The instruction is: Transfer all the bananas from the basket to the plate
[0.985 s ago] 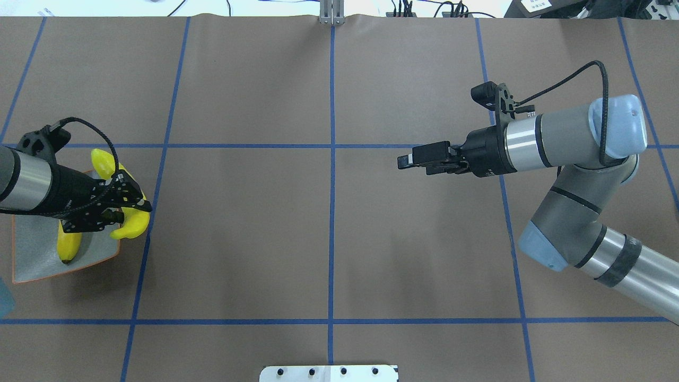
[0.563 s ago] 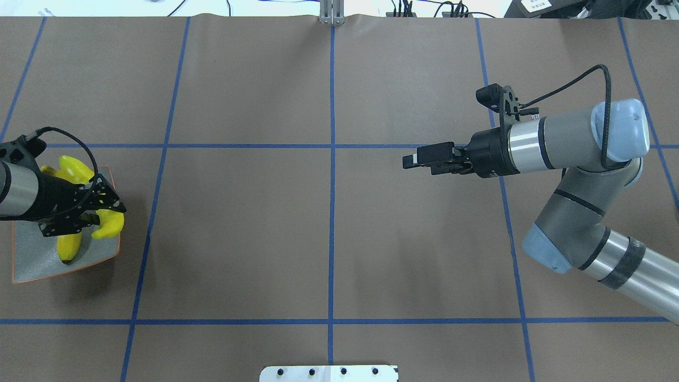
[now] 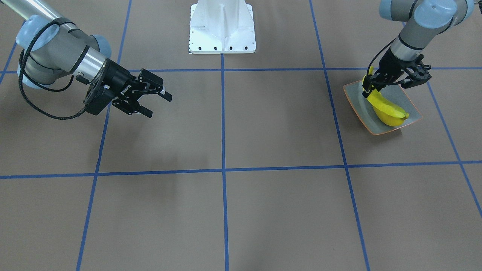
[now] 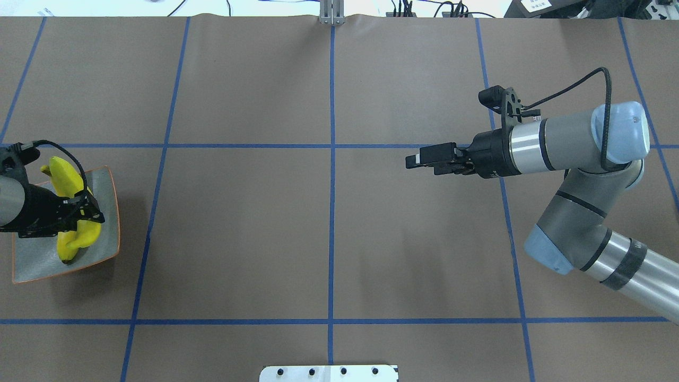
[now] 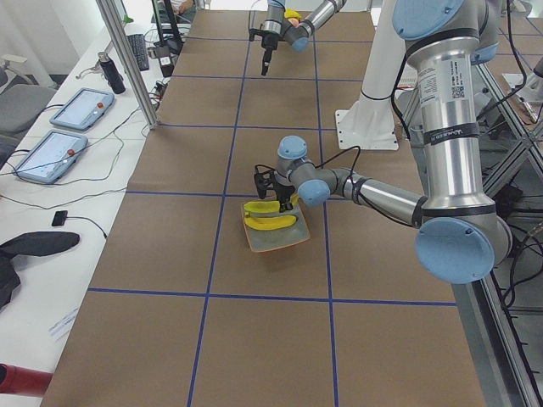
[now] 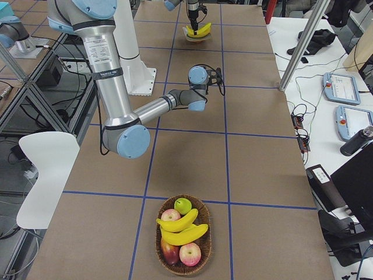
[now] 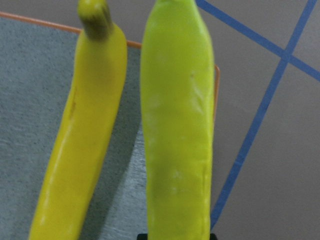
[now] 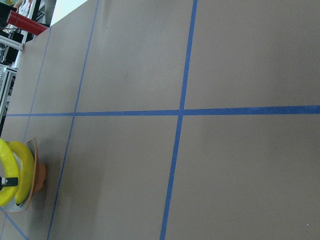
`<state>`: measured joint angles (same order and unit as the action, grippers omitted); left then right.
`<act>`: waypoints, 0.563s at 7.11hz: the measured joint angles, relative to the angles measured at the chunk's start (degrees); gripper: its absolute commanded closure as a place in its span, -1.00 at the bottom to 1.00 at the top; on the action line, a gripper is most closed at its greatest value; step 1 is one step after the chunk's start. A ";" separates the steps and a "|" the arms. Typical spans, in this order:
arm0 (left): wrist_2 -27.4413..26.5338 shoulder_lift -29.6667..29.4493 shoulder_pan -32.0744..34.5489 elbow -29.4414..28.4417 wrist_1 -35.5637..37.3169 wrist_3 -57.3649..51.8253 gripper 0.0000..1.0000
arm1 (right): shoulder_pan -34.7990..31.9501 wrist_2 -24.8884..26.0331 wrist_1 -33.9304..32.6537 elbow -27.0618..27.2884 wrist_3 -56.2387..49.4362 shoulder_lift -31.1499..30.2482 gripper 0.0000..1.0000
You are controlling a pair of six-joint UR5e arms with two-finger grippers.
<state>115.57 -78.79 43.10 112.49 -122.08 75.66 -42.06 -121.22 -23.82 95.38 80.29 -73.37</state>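
We noted bright yellow bananas (image 4: pixel 62 175) with dark tips over the grey-green plate (image 4: pixel 32 265), whose thin rim was orange. Around the plate the table (image 4: pixel 238 228) was matte brown, crossed by a grid of blue lines.

Bananas (image 4: pixel 63 178) across plate's (image 4: pixel 37 268) middle; corners bare

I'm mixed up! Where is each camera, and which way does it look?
Front: across the table, facing the base; left arm, right arm.
Overhead: behind the base, looking down; both arms.
Left side: table end; left arm nearest.
Right side: other end; right arm nearest.
Left wrist: close on bananas; no arm.
Right wrist: along table; no arm.
All share the plate.
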 measured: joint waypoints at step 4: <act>-0.27 -0.30 -3.01 -0.07 2.87 -3.34 1.00 | 0.05 0.65 0.00 -0.02 0.18 -0.09 -1.00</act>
<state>115.30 -79.10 40.10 112.42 -119.21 72.32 -42.02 -120.56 -23.82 95.36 80.47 -73.46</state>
